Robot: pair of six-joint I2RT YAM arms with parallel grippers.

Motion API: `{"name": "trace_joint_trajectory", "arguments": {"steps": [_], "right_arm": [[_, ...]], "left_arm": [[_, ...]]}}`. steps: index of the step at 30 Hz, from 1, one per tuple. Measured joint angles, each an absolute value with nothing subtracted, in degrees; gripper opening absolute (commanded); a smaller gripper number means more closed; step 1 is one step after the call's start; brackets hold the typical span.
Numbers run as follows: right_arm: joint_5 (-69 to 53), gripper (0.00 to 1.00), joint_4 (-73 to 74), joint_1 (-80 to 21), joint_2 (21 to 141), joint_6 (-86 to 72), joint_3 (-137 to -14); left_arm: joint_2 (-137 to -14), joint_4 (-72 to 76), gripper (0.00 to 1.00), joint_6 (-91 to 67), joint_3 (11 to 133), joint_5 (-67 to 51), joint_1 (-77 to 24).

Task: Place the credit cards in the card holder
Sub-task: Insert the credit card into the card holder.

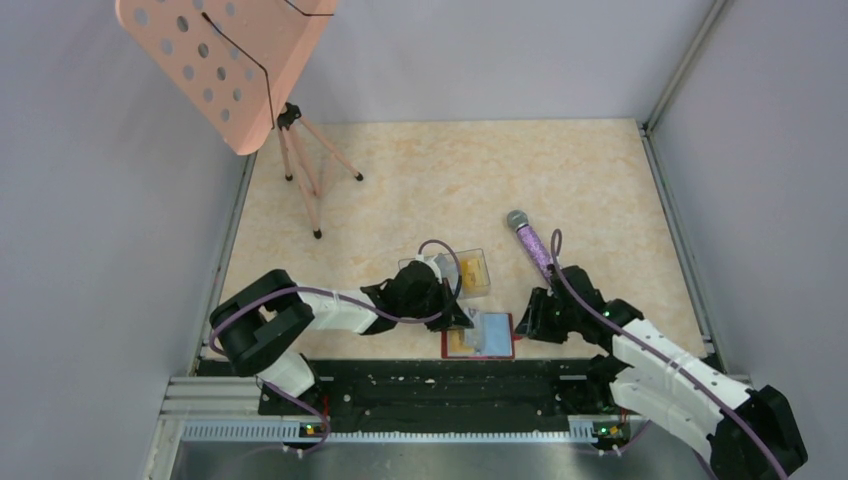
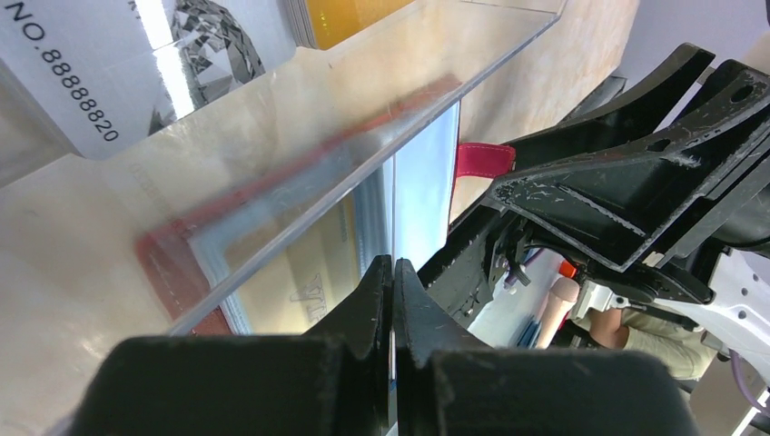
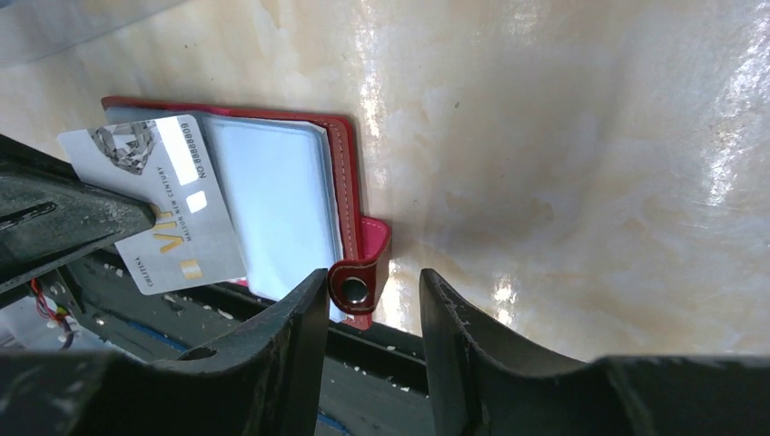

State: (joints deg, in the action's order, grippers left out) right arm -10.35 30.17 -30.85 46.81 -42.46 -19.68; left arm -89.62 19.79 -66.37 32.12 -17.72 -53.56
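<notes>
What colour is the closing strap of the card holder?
The strap is red, with a round metal snap; the right wrist view shows it best.

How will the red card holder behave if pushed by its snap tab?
Probably slides easily: the card holder lies open and flat on a glossy table. The snap tab curls upward, so it likely bends before the body moves. Its clear sleeves look thin and limp, apt to flex under the silver card.

Lab cell, grey walls [image 1: 480,60] (marble-look tabletop [image 1: 450,170])
</notes>
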Motion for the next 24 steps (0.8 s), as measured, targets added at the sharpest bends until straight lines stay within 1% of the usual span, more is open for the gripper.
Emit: {"name": "trace_joint_trajectory", "arguments": {"steps": [3,11,15,18,21,24], "right_arm": [[-10.4,0.39,30.4,-30.9,46.2,-42.4,-20.1],[-11.9,0.26,28.4,-30.8,49.8,-42.4,-19.8],[-12.1,0.16,27.0,-30.8,50.2,-42.5,-18.7],[-12.5,0.05,26.1,-30.8,50.5,-42.6,-18.0],[-12.7,0.0,25.3,-30.8,50.8,-42.7,-17.6],[-12.9,0.0,24.9,-30.8,51.1,-42.7,-17.6]], "left_arm": [[-89.6,21.3,0.0,-66.8,31.6,-17.8,-53.4],[-89.6,21.8,0.0,-67.4,31.4,-18.0,-53.3],[-89.6,21.8,0.0,-67.3,31.4,-17.9,-53.3],[-89.6,21.7,0.0,-67.1,31.4,-17.9,-53.3],[-89.6,21.7,0.0,-66.9,31.4,-18.0,-53.3],[-89.8,21.5,0.0,-66.4,31.4,-17.9,-53.3]]}}
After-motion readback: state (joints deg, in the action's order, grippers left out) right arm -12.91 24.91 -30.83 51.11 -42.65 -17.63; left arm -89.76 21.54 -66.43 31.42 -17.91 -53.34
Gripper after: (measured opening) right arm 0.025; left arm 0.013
